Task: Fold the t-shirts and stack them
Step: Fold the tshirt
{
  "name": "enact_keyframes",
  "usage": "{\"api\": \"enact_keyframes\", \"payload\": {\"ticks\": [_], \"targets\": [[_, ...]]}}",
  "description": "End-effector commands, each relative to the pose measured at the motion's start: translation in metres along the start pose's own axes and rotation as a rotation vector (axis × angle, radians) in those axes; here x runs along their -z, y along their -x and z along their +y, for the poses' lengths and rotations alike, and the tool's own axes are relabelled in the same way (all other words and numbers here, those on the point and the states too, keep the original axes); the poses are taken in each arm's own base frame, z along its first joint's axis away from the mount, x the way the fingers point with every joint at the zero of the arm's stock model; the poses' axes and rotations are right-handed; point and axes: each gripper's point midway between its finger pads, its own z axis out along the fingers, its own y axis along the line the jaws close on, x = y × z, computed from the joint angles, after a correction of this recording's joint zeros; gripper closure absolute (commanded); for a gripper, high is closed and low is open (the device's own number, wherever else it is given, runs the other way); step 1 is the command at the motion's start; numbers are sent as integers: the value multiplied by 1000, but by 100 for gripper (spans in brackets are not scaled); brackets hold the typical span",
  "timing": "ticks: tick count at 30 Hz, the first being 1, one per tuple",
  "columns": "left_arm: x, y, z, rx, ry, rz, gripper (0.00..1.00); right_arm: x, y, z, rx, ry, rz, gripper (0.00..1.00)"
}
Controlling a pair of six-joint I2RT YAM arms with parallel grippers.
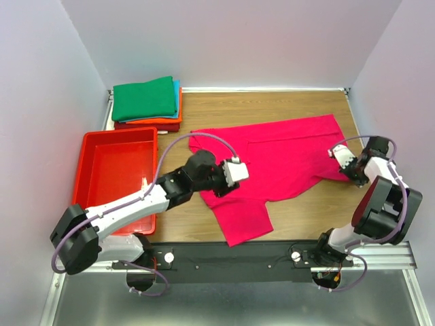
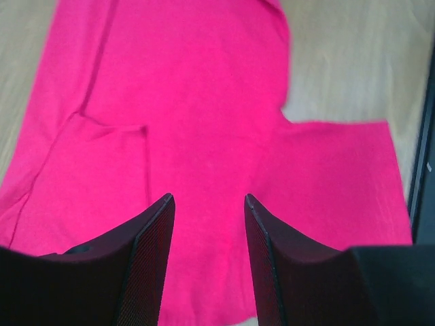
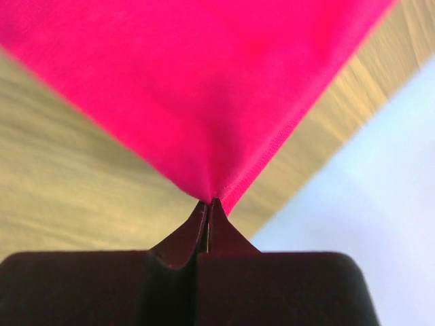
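A magenta-pink t-shirt (image 1: 285,153) lies spread across the wooden table, one sleeve (image 1: 241,217) pointing to the near edge. My right gripper (image 1: 345,171) is shut on a corner of its hem at the right side; in the right wrist view the jaws (image 3: 209,202) pinch the pink cloth (image 3: 204,81), which rises off the wood. My left gripper (image 1: 223,189) hangs open over the shirt's near-left part. Its fingertips (image 2: 207,197) stand apart above the flat fabric (image 2: 204,102), with nothing between them. A stack of folded t-shirts (image 1: 144,100), green on top, sits at the back left.
A red plastic tray (image 1: 115,173) stands left of the shirt, beside my left arm. The folded stack shows teal, orange and dark red layers under the green. A black rail (image 1: 238,255) runs along the near edge. Walls close in the table's left, back and right.
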Motion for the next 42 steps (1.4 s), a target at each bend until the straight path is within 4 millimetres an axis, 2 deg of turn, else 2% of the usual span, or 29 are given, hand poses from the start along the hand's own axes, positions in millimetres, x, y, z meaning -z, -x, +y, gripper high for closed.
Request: {"api": "enact_keyframes", "payload": {"ticks": [1, 2, 3, 5, 6, 8, 15, 16, 20, 24, 27, 30, 36, 42], "targets": [[9, -22, -23, -173, -30, 111, 46, 18, -17, 13, 18, 52, 16, 100], [10, -27, -26, -215, -35, 136, 46, 18, -18, 13, 13, 55, 15, 100], [9, -34, -41, -243, -74, 167, 46, 19, -21, 14, -2, 57, 15, 100], [9, -44, -51, -294, -102, 207, 46, 17, -25, 13, -16, 63, 23, 100], [9, -53, -63, -314, -136, 233, 46, 15, -27, 11, -34, 66, 28, 100], [9, -59, -75, -348, -172, 252, 46, 16, -30, 4, -48, 54, 43, 100], [18, -62, -141, -501, -382, 220, 45, 15, -38, -10, -91, 41, 58, 100], [20, -60, -158, -530, -426, 204, 45, 14, -37, -10, -95, 45, 54, 100], [22, -68, -185, -574, -521, 208, 45, 13, -34, -11, -109, 48, 41, 100], [21, -87, -207, -594, -596, 248, 47, 13, -34, -9, -111, 50, 37, 100], [22, -99, -218, -607, -621, 266, 48, 12, -34, -7, -111, 56, 39, 100], [19, -116, -215, -623, -600, 318, 48, 12, -33, -7, -110, 56, 34, 100], [19, -136, -218, -644, -625, 356, 48, 12, -32, -6, -109, 60, 24, 100], [15, -144, -209, -676, -582, 380, 48, 10, -30, -2, -104, 71, 10, 100]]}}
